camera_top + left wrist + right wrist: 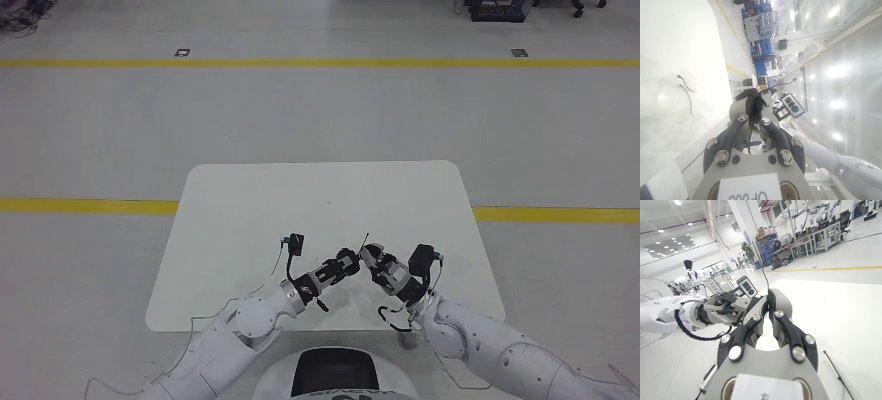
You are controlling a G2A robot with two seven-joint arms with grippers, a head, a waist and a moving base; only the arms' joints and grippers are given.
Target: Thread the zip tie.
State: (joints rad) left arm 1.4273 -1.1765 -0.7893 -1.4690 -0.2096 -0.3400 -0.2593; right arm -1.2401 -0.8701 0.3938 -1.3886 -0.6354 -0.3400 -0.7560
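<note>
Right end effector [768,303] pinching zip tie [765,275], tail outward

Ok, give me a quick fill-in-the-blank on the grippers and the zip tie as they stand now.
1. The right gripper has its fingers ___ on the zip tie.
2. The left gripper grips the same tie, which is ___ in colour.
3. Both grippers hang over a ___ table.
Missing words: shut; black; white.
</note>
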